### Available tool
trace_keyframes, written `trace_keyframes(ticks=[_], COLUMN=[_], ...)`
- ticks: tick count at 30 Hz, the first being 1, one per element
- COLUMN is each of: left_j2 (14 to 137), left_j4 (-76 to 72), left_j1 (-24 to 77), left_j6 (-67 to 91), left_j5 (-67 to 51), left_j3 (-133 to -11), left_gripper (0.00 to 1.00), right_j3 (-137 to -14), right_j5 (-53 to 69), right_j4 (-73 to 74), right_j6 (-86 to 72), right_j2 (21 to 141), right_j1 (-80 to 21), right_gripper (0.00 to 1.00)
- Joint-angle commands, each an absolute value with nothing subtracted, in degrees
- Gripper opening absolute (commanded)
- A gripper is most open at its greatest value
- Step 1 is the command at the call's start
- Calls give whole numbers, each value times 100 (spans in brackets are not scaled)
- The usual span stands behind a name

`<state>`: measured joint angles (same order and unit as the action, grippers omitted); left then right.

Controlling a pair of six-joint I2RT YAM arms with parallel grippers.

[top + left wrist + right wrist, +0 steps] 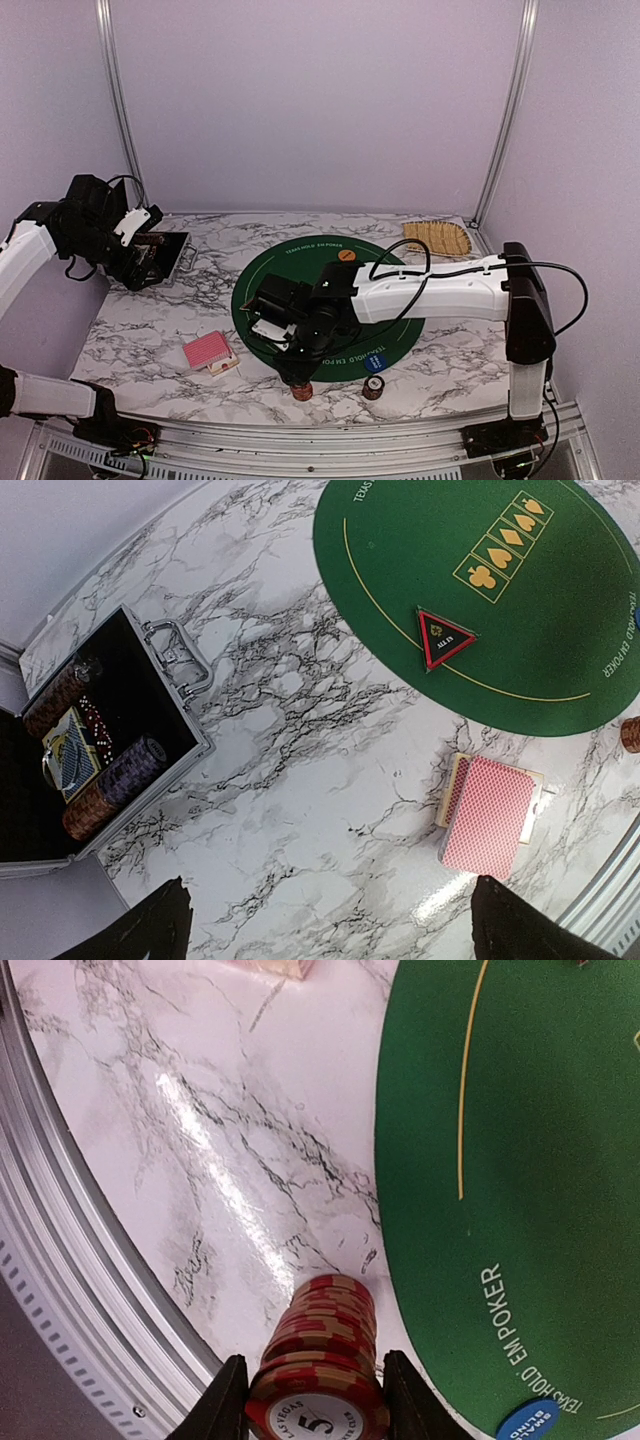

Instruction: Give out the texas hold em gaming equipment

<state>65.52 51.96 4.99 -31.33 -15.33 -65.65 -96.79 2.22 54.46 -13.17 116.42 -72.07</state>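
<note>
Red chip stack [322, 1345]: off the mat's [520, 1160] near edge, likely a player's share
right gripper [312, 1390]: jaws pinch its sides so nothing topples
left gripper [330, 905]: jaws spread, empty

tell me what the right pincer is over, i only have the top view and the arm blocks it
Observer: The right wrist view shows the right pincer straddling a stack of red chips that stands on the marble table, just off the green mat.
Operator: gripped?
Observer: Its fingers sit close against both sides of the stack. They are clamped.
Operator: any marker hidden under that arm
Observer: Yes. The left wrist view shows a black triangular marker with a red edge lying on the mat.
</note>
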Motion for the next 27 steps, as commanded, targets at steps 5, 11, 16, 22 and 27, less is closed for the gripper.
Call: trace_keyframes(ticks=[5, 11, 16, 22, 27], left_j2=[6383, 6381, 6377, 6355, 6378], left_j4=[5377, 5384, 5394, 5431, 5445], left_j1=[518, 516, 519, 519, 514], left_j6=[-3173, -3139, -3120, -3133, -3150], left_j5=[-1517, -1516, -1514, -1477, -1479], left_j3=[-6690, -6688, -6682, -6684, -6651], left_gripper=[99, 99, 99, 99, 99], right_j3=[-10671, -11359, -12090, -12744, -12852], right_j5=[55, 26, 26, -281, -265], right_j4=[5629, 5570, 5470, 5334, 5033], right_j6=[-1318, -1280, -1243, -1236, -1302], right_j2=[11708, 12208, 12875, 13687, 13997], right_j1=[-7122, -6837, -6598, -6361, -6196], right_gripper=[11, 9, 9, 8, 8])
